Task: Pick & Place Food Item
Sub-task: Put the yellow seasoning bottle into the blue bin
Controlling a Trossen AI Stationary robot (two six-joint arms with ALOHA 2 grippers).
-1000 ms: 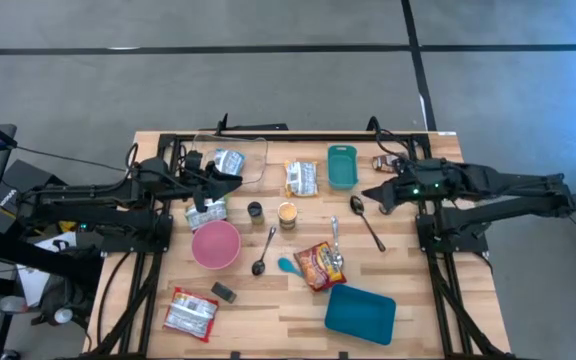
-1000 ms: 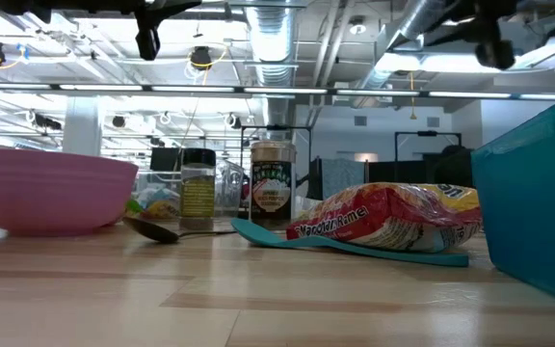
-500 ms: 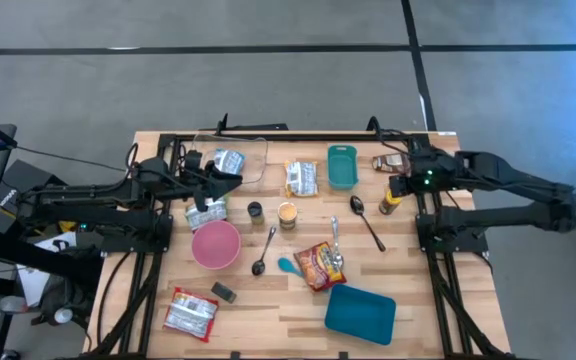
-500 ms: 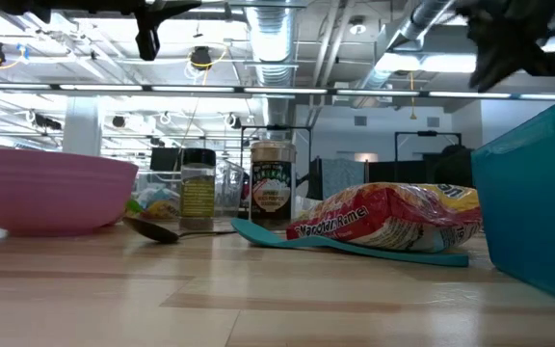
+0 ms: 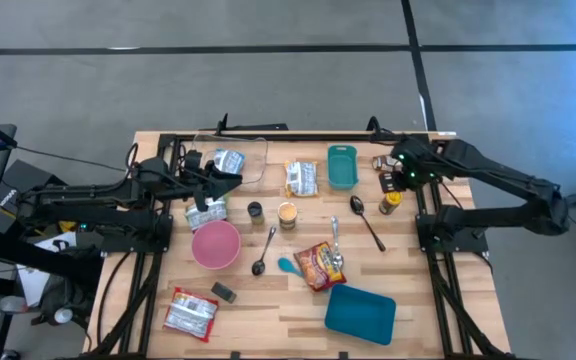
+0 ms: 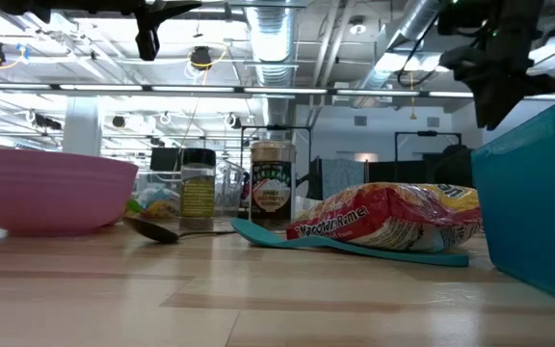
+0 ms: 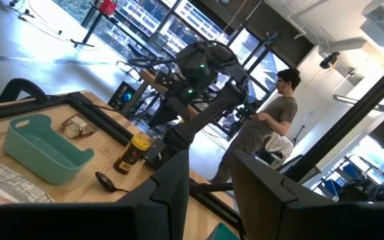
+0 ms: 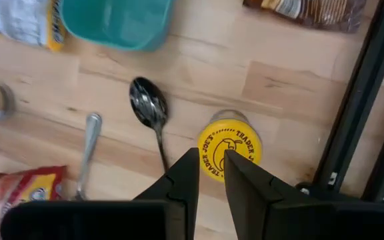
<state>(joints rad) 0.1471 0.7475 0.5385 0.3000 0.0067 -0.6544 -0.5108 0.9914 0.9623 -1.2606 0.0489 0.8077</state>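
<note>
A small jar with a yellow lid (image 5: 390, 203) stands upright on the wooden table near its right edge; it also shows in the right wrist view (image 8: 229, 149). My right gripper (image 5: 401, 180) hangs above it, pointing down, fingers slightly open (image 8: 211, 168), touching nothing. A red ramen packet (image 5: 318, 265) lies at the table's middle, and a cracker packet (image 5: 387, 162) lies by the far right. My left gripper (image 5: 234, 178) waits open above the table's far left, next to a clear container (image 5: 243, 155).
A black spoon (image 8: 149, 115) and a metal spoon (image 8: 89, 143) lie left of the jar. A small teal tray (image 5: 341, 166), a large teal tray (image 5: 360, 310), a pink bowl (image 5: 215, 244), two spice jars (image 5: 271, 213) and several food packets lie about. A person (image 7: 272, 130) stands beyond the table.
My right gripper has drawn back from over the black spoon toward the table's right and far edges and has tipped from level to pointing down over the yellow-lidded jar. In the low view it has come lower at the upper right.
</note>
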